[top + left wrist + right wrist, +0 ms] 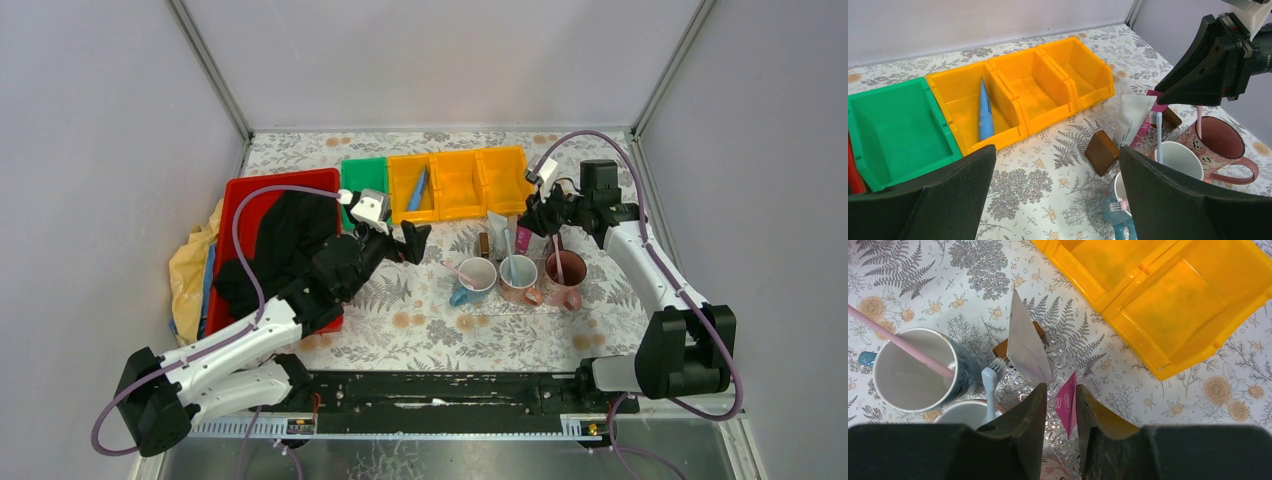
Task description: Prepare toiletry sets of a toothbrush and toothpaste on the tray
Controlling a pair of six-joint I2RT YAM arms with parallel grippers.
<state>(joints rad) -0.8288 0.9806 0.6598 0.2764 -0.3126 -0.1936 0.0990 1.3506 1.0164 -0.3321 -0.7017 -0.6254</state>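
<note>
Between right fingers (1023, 440), flat magenta toothpaste (1066, 402).

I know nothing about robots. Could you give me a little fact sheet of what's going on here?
left gripper: open, empty
right gripper: fingers either side of the magenta-pink squeeze tube; firm grip unclear
white squeeze tube: standing beside the magenta one
blue squeeze tube: lying in the leftmost orange plastic bin
pink plastic toothbrush: in the blue-handled mug
light blue plastic toothbrush: in the middle white mug
whitish-pink plastic toothbrush: in the pink mug
</note>
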